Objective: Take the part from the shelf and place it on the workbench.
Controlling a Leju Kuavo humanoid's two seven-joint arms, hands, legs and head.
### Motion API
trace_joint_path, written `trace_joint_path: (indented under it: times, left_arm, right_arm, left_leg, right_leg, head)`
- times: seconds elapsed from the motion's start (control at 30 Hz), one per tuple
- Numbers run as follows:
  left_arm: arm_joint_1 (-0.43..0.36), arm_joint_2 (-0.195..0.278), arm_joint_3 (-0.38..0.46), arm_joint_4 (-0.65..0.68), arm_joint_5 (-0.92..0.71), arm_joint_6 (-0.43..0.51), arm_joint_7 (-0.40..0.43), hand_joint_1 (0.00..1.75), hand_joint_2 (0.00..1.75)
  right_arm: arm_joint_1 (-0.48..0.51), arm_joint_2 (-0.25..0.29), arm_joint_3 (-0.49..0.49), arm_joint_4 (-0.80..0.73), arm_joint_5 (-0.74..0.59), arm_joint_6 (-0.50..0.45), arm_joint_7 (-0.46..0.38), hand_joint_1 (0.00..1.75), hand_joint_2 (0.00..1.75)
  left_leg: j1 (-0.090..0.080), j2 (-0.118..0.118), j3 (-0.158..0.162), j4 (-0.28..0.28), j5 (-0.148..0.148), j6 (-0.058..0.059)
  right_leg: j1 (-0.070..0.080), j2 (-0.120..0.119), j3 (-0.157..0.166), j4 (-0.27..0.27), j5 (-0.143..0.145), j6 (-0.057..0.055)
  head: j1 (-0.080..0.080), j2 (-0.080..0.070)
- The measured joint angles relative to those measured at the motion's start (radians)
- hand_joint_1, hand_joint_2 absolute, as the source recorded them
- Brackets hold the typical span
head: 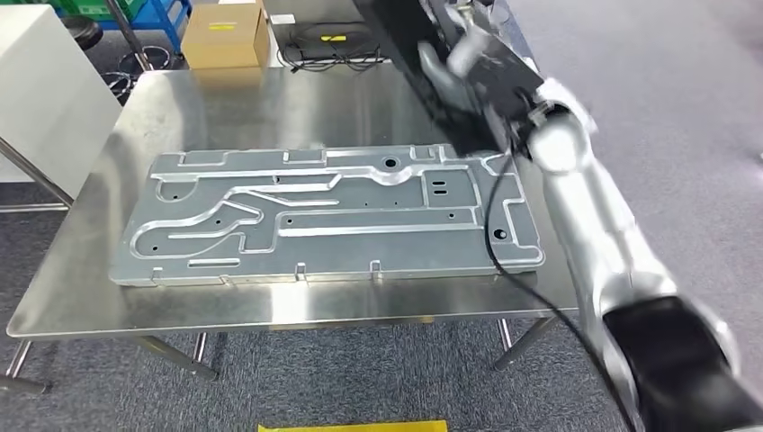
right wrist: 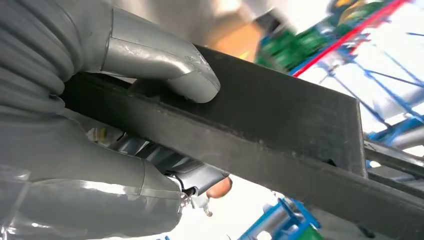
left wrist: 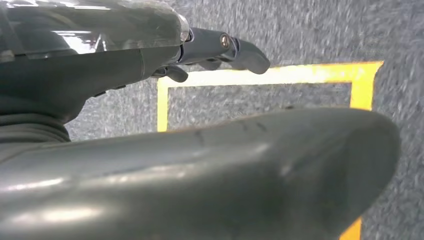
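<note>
The part (head: 402, 43) is a long flat black metal bar, raised above the far right of the steel workbench (head: 270, 108). My right hand (head: 468, 56) grips it from the side, blurred by motion. Close up in the right wrist view, the bar (right wrist: 280, 125) runs across the picture, with the grey thumb (right wrist: 165, 65) pressed on its broad face and the rest of my right hand (right wrist: 75, 165) wrapped under it. My left hand (left wrist: 215, 47) hangs beside my body over the carpet, its dark fingers stretched out and holding nothing.
A large machined aluminium plate (head: 333, 216) covers most of the workbench; bare steel lies behind it. A cardboard box (head: 225, 36) and cables sit beyond the far edge, a white cabinet (head: 36, 90) at the left. Yellow floor tape (left wrist: 270, 75) marks the carpet.
</note>
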Motion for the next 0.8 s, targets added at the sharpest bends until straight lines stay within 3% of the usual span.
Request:
trace_joint_path:
  times: [0.07, 0.1, 0.17, 0.23, 0.27, 0.3, 0.37, 0.4, 0.43, 0.53, 0.57, 0.63, 0.7, 0.73, 0.77, 0.8]
  left_arm:
    - [-0.001, 0.000, -0.004, 0.000, -0.007, 0.004, 0.003, 0.00, 0.00]
    - [-0.002, 0.000, -0.006, 0.000, -0.010, 0.005, 0.006, 0.00, 0.00]
    - [-0.004, 0.000, -0.009, 0.000, -0.019, 0.005, 0.014, 0.00, 0.00]
    - [-0.004, 0.000, -0.014, 0.000, -0.030, 0.005, 0.023, 0.00, 0.00]
    - [-0.004, 0.000, -0.017, 0.000, -0.035, 0.004, 0.026, 0.00, 0.00]
    - [-0.005, 0.000, -0.021, 0.000, -0.037, 0.004, 0.027, 0.00, 0.00]
    - [-0.008, 0.001, -0.025, 0.000, -0.039, 0.003, 0.028, 0.00, 0.00]
    - [-0.010, 0.001, -0.027, 0.000, -0.039, 0.004, 0.029, 0.00, 0.00]
    - [-0.011, 0.001, -0.028, 0.000, -0.039, 0.004, 0.029, 0.00, 0.00]
    - [-0.012, 0.002, -0.031, 0.000, -0.039, 0.004, 0.030, 0.00, 0.00]
    - [-0.011, 0.002, -0.031, 0.000, -0.039, 0.004, 0.030, 0.00, 0.00]
    - [-0.012, 0.001, -0.032, 0.000, -0.038, 0.004, 0.029, 0.00, 0.00]
    - [-0.012, 0.001, -0.031, 0.000, -0.032, 0.005, 0.026, 0.00, 0.87]
    - [-0.011, 0.001, -0.031, 0.000, -0.029, 0.006, 0.026, 0.00, 1.31]
    - [-0.010, 0.001, -0.031, 0.000, -0.027, 0.009, 0.025, 0.00, 1.75]
    - [-0.007, 0.001, -0.030, 0.000, -0.026, 0.013, 0.024, 0.00, 1.75]
  right_arm:
    - [-0.070, 0.016, 0.075, 0.063, 0.076, -0.051, 0.006, 1.75, 1.75]
    - [-0.094, 0.022, 0.107, 0.088, 0.101, -0.070, 0.007, 1.75, 1.75]
    - [-0.124, 0.033, 0.162, 0.130, 0.156, -0.107, 0.012, 1.75, 1.75]
    - [-0.136, 0.046, 0.217, 0.174, 0.250, -0.154, 0.025, 1.75, 1.75]
    - [-0.138, 0.056, 0.249, 0.205, 0.306, -0.180, 0.033, 1.75, 1.75]
    - [-0.136, 0.069, 0.281, 0.240, 0.358, -0.204, 0.040, 1.75, 1.75]
    - [-0.125, 0.098, 0.347, 0.321, 0.441, -0.255, 0.046, 1.75, 1.75]
    - [-0.117, 0.111, 0.374, 0.358, 0.465, -0.278, 0.046, 1.75, 1.75]
    - [-0.109, 0.122, 0.395, 0.392, 0.478, -0.295, 0.046, 1.75, 1.75]
    - [-0.097, 0.141, 0.428, 0.459, 0.486, -0.311, 0.043, 1.75, 1.75]
    - [-0.098, 0.145, 0.434, 0.474, 0.487, -0.313, 0.043, 1.75, 1.75]
    - [-0.102, 0.149, 0.443, 0.497, 0.489, -0.314, 0.039, 1.75, 1.75]
    - [-0.099, 0.153, 0.454, 0.521, 0.495, -0.313, 0.035, 0.87, 0.87]
    - [-0.090, 0.155, 0.462, 0.534, 0.499, -0.315, 0.035, 0.44, 0.44]
    - [-0.078, 0.159, 0.468, 0.548, 0.503, -0.320, 0.035, 0.00, 0.00]
    - [-0.067, 0.164, 0.474, 0.562, 0.506, -0.327, 0.036, 0.00, 0.00]
  left_leg:
    - [0.003, -0.001, -0.008, 0.019, -0.015, -0.011]
    - [0.004, -0.001, -0.025, 0.055, -0.034, -0.016]
    - [0.006, 0.000, -0.088, 0.180, -0.086, -0.022]
    - [0.008, 0.000, -0.143, 0.275, -0.102, -0.024]
    - [0.008, 0.000, -0.148, 0.270, -0.082, -0.022]
    - [0.008, 0.000, -0.134, 0.227, -0.046, -0.019]
    - [0.005, 0.000, -0.079, 0.090, 0.027, -0.010]
    - [0.003, 0.000, -0.057, 0.038, 0.045, -0.005]
    - [0.000, -0.001, -0.046, 0.009, 0.049, -0.001]
    - [0.001, -0.003, -0.041, -0.007, 0.047, 0.010]
    - [0.004, -0.003, -0.038, -0.013, 0.050, 0.015]
    - [0.009, -0.002, -0.032, -0.022, 0.053, 0.024]
    - [0.009, -0.002, -0.030, -0.023, 0.052, 0.028]
    - [0.009, -0.003, -0.029, -0.023, 0.051, 0.029]
    - [0.009, -0.004, -0.028, -0.022, 0.050, 0.029]
    - [0.009, -0.005, -0.028, -0.020, 0.048, 0.028]
  right_leg:
    - [-0.001, -0.004, 0.006, -0.009, 0.002, -0.014]
    - [-0.002, -0.006, 0.010, -0.012, 0.003, -0.019]
    - [0.001, -0.010, 0.014, -0.013, 0.000, -0.027]
    - [0.005, -0.009, 0.018, -0.013, -0.004, -0.032]
    - [0.006, -0.007, 0.022, -0.013, -0.006, -0.033]
    - [0.007, -0.005, 0.026, -0.013, -0.009, -0.033]
    - [0.010, 0.001, 0.034, -0.013, -0.014, -0.030]
    - [0.012, 0.002, 0.034, -0.012, -0.016, -0.026]
    - [0.012, 0.003, 0.033, -0.013, -0.016, -0.021]
    - [0.013, 0.001, 0.030, -0.014, -0.017, -0.004]
    - [0.013, 0.000, 0.026, -0.004, -0.027, 0.001]
    - [0.013, 0.000, -0.012, 0.076, -0.072, 0.008]
    - [0.012, 0.000, -0.079, 0.206, -0.124, 0.012]
    - [0.011, 0.000, -0.103, 0.248, -0.131, 0.014]
    - [0.010, -0.001, -0.112, 0.258, -0.121, 0.014]
    - [0.009, -0.001, -0.102, 0.227, -0.094, 0.013]
  head:
    - [0.000, 0.000]
    - [0.000, 0.000]
    - [0.000, 0.000]
    - [0.000, 0.000]
    - [0.000, 0.000]
    - [0.000, 0.000]
    - [0.000, 0.000]
    - [0.000, 0.000]
    - [0.000, 0.000]
    - [0.000, 0.000]
    - [0.000, 0.000]
    - [0.000, 0.000]
    - [0.000, 0.000]
    - [0.000, 0.000]
    - [0.000, 0.000]
    - [0.000, 0.000]
